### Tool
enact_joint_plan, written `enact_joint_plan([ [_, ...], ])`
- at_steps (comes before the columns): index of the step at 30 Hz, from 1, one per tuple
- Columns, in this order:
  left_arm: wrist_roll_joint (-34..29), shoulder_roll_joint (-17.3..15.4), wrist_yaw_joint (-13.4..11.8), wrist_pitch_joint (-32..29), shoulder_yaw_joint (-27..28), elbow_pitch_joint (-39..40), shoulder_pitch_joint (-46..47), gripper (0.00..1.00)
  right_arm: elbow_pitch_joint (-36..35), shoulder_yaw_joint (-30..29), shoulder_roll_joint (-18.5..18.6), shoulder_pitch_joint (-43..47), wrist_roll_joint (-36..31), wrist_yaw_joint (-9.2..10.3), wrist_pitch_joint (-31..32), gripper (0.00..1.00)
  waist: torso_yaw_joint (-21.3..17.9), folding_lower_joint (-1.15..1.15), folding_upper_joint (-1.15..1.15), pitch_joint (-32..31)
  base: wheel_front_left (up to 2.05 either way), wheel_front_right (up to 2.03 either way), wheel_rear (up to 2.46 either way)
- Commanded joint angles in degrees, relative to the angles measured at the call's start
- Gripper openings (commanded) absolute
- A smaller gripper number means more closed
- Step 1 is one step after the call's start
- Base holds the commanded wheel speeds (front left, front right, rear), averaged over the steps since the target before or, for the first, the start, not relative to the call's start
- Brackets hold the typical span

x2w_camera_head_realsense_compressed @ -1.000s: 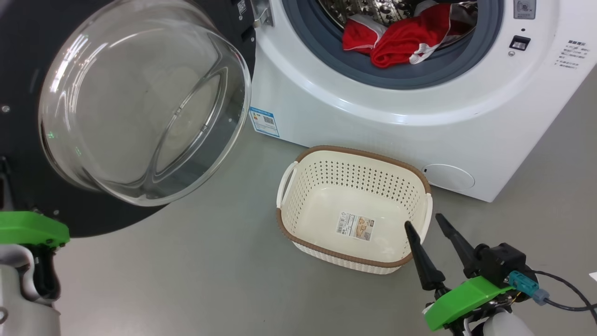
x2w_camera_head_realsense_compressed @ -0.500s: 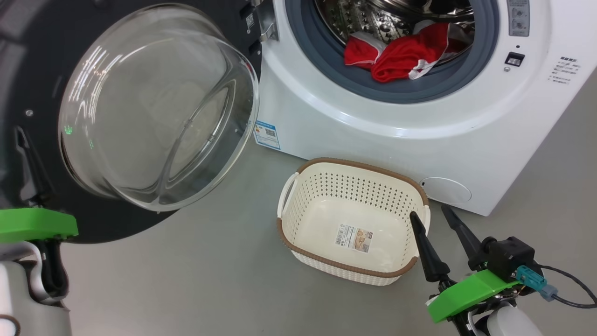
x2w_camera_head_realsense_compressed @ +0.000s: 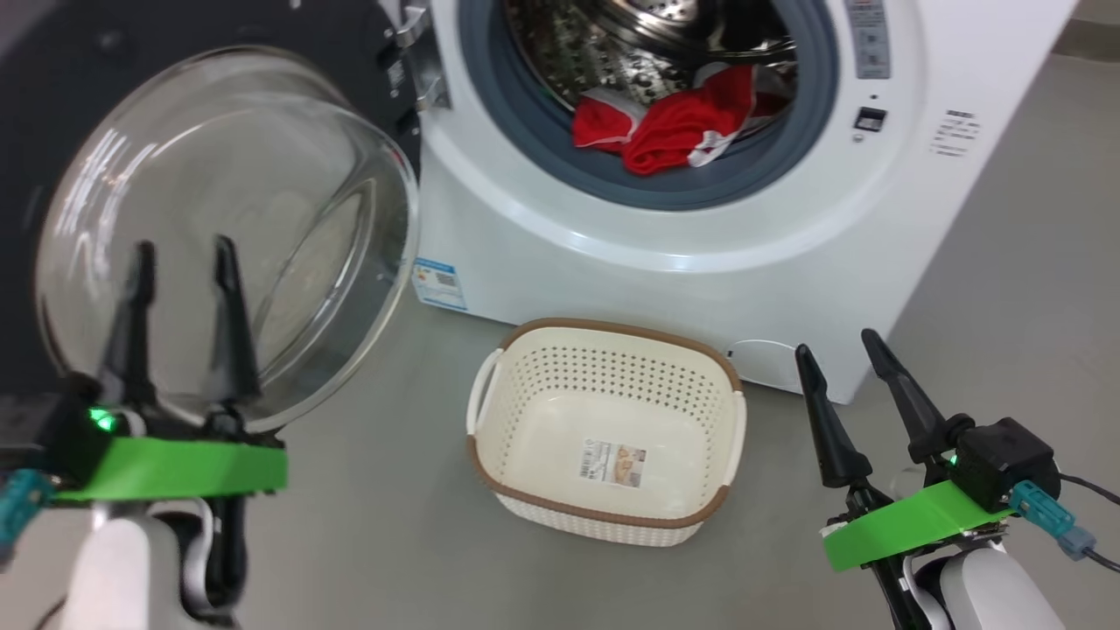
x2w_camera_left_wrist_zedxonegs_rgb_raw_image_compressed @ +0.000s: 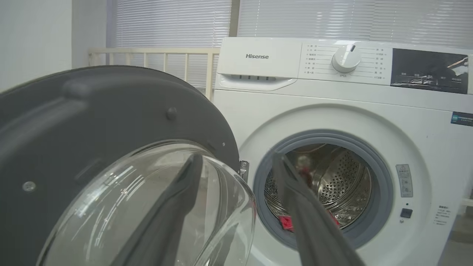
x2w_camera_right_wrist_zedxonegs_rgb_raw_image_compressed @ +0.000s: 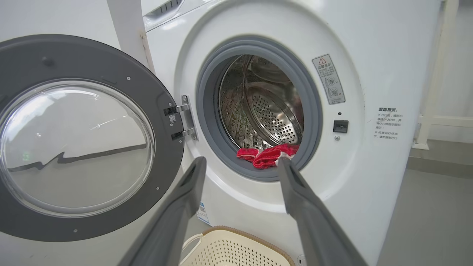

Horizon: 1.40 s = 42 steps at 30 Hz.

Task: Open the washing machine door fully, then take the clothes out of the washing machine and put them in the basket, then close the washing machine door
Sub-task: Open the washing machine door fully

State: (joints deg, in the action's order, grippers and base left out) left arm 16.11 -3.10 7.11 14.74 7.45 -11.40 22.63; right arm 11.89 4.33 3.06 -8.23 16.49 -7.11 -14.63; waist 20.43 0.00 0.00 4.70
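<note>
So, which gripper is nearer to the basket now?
Right. The right gripper hovers just off the right end of the basket; the left gripper is far off to its left, in front of the door.

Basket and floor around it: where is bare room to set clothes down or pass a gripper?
The basket holds just a paper label. Bare floor lies between it and the washing machine door, and before it. Tight: the strip between basket and washing machine; red clothes lie in its mouth.

Red clothes (x2w_camera_head_realsense_compressed: 674, 136), white washing machine (x2w_camera_head_realsense_compressed: 665, 280), cream perforated brown-rimmed basket (x2w_camera_head_realsense_compressed: 604, 376).
</note>
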Motion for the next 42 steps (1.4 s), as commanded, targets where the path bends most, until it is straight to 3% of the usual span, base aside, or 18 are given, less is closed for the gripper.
enact_joint_plan([
  [1, 1.30, -1.91, 0.34, 0.26, 0.07, 2.13, -0.73, 1.00, -2.58, 0.90, -0.18, -0.96, -0.69, -0.37, -0.37, 1.00, -2.90, 0.00, 0.00, -1.10, 0.00, 0.00, 0.00],
  [9, 4.04, -3.82, 0.36, 0.26, -5.39, 5.91, -5.73, 1.00, -6.90, -0.34, -0.18, 0.05, -0.69, -0.37, -0.37, 1.00, -9.29, 0.00, 0.00, -2.25, 0.00, 0.00, 0.00],
  [21, 4.32, -6.13, 0.37, 0.26, -8.03, 2.65, -12.35, 1.00, -8.34, -2.41, -0.18, 2.62, 0.88, -0.37, -0.37, 1.00, -17.93, 0.00, 0.00, -4.00, 0.00, 0.00, 0.00],
  [31, 4.02, -6.63, 0.37, 0.26, -9.09, 1.09, -16.23, 1.00, -8.41, -3.40, -0.18, 5.28, 0.12, -0.37, -0.37, 1.00, -21.11, 0.00, 0.00, -5.43, 0.00, 0.00, 0.00],
  [42, 3.60, -5.34, 0.37, 0.26, -7.02, -1.16, -19.70, 1.00, -6.85, -5.90, -0.18, 9.03, -0.69, -0.37, -0.37, 1.00, -21.69, 0.00, 0.00, -7.69, 0.00, 0.00, 0.00],
])
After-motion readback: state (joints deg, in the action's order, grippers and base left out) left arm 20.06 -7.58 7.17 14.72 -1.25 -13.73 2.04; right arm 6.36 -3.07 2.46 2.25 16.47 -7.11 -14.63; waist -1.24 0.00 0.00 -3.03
